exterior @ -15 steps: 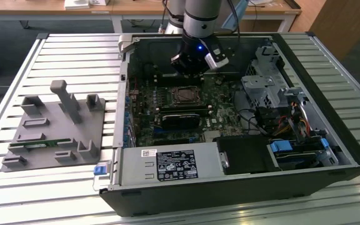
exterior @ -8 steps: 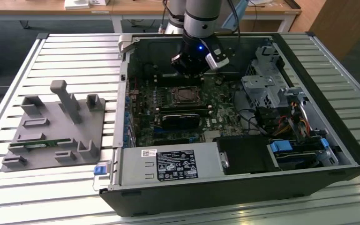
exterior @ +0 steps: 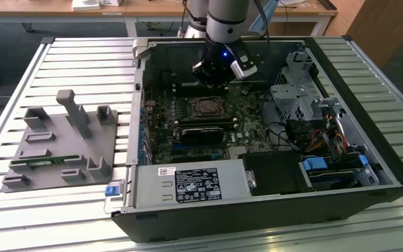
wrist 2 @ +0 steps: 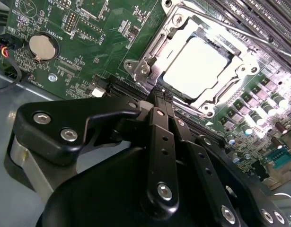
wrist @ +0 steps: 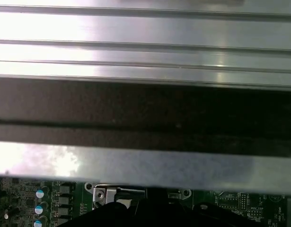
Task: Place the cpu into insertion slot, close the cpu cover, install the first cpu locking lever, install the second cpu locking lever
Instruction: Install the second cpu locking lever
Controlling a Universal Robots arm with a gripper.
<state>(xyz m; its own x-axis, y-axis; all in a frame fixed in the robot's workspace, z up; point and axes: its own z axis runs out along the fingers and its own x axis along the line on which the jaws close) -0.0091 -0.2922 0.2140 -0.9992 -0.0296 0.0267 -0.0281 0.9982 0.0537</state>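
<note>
Gripper: fingers pressed together, empty, tips just beside the cover's edge.
Cpu: seated in insertion slot, mid-motherboard.
Cpu cover: appears down.
Technique: push levers slowly, without slipping.

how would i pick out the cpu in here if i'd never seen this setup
Find the open black computer case on the slatted table and look at its green motherboard. Near the board's middle, under the gripper, a silver cover frames the cpu: the one plain, pale square among dark, cluttered parts.
</note>
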